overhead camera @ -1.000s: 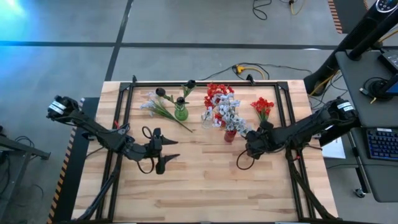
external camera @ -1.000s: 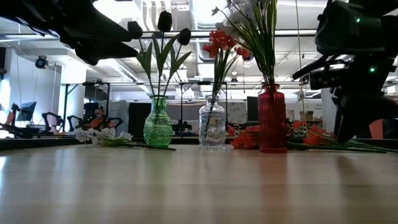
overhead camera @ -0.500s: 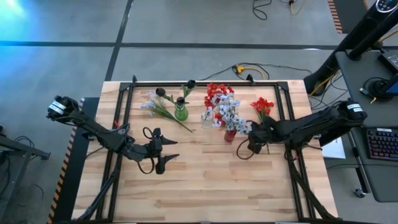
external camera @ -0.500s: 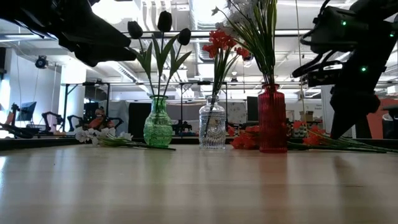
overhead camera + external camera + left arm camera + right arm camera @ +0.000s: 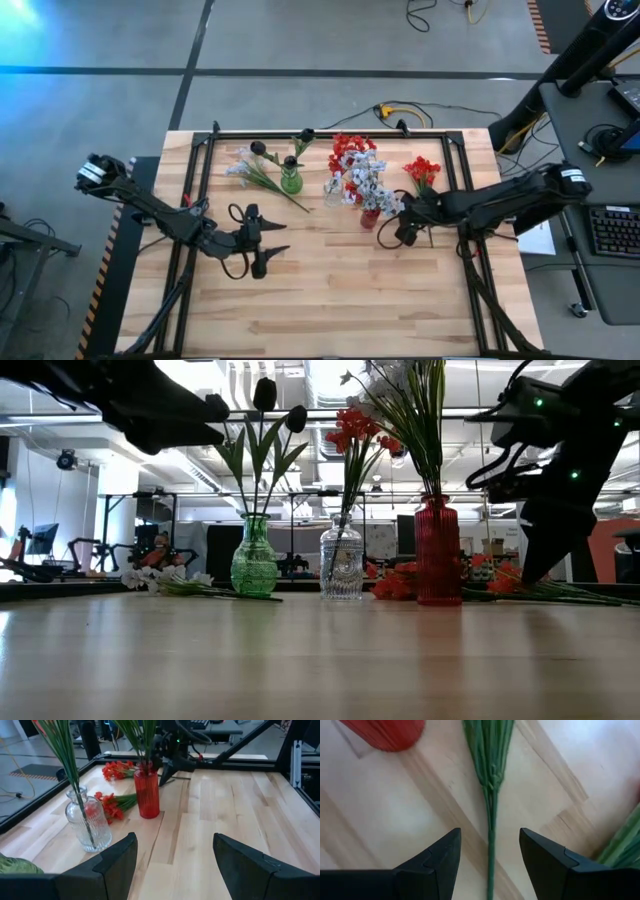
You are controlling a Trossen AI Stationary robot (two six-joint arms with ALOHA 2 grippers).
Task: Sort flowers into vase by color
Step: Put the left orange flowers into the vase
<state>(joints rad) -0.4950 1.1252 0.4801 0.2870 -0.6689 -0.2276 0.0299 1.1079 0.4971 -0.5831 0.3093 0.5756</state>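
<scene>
Three vases stand in a row: a green vase with dark buds, a clear vase with red blossoms, a red vase with pale blue-white blossoms. A red spray lies on the table right of them, a pale spray to their left. My right gripper points down beside the red vase, open, its fingers either side of a green stem lying on the wood, apart from it. My left gripper hangs open over mid-table, touching nothing.
A black frame runs along the table's far, left and right sides. The red vase stands close to my right gripper, and more green stems lie on its other side. Bare wood stretches toward the near edge.
My right gripper has moved toward the far edge, closer to the red vase and the red spray lying on the table, and has stayed open. The flowers and vases have kept their places.
</scene>
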